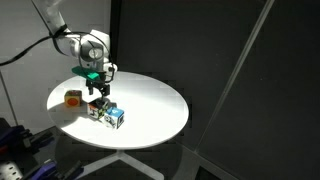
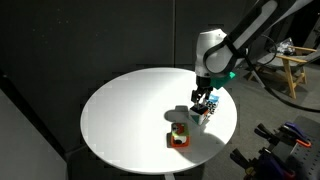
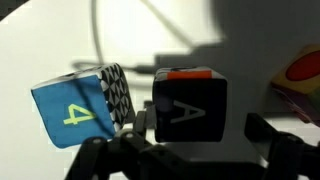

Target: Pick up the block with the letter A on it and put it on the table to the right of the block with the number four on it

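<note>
The block with the letter A [image 3: 188,108] is a dark cube with a white A, standing on the table [image 1: 150,100] just right of the block with the number four [image 3: 72,112] in the wrist view. The four block is light blue with a yellow 4. My gripper [image 3: 200,130] is open and held above the A block: one finger is over its left side, the other stands apart on its right. In an exterior view the gripper [image 1: 101,90] hangs over the A block [image 1: 97,108], with the blue block [image 1: 117,118] beside it.
An orange-and-yellow cube [image 1: 73,98] sits on the table near the pair and shows at the right edge of the wrist view [image 3: 300,72]. The round white tabletop [image 2: 130,110] is surrounded by dark curtains. A cable hangs from my arm, and gear sits on a metal stand.
</note>
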`<state>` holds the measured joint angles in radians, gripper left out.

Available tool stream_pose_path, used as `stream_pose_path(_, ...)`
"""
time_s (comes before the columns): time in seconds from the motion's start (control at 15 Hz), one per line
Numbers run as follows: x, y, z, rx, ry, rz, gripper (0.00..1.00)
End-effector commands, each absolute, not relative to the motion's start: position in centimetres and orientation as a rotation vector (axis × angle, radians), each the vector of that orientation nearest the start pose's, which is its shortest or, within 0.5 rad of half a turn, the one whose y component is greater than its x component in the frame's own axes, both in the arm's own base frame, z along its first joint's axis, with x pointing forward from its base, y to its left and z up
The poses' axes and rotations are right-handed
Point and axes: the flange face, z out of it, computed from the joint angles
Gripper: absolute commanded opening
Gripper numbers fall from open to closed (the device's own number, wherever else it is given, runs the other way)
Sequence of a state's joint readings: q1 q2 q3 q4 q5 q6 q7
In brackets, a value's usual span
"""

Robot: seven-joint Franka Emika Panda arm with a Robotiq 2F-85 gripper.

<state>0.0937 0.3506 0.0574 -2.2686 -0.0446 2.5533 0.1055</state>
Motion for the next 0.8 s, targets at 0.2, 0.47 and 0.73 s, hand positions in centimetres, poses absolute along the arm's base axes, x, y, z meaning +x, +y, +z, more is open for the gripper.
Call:
stream_pose_path(0.2, 52.8, 8.2, 18.5, -3.130, -0.183, 0.064, 1.00)
stream_pose_path(0.47, 52.9, 8.0, 17.5, -3.130, -0.192, 0.063, 1.00)
stream_pose_path(0.73, 52.9, 7.8, 16.8, -3.132, -0.193, 0.071, 1.00)
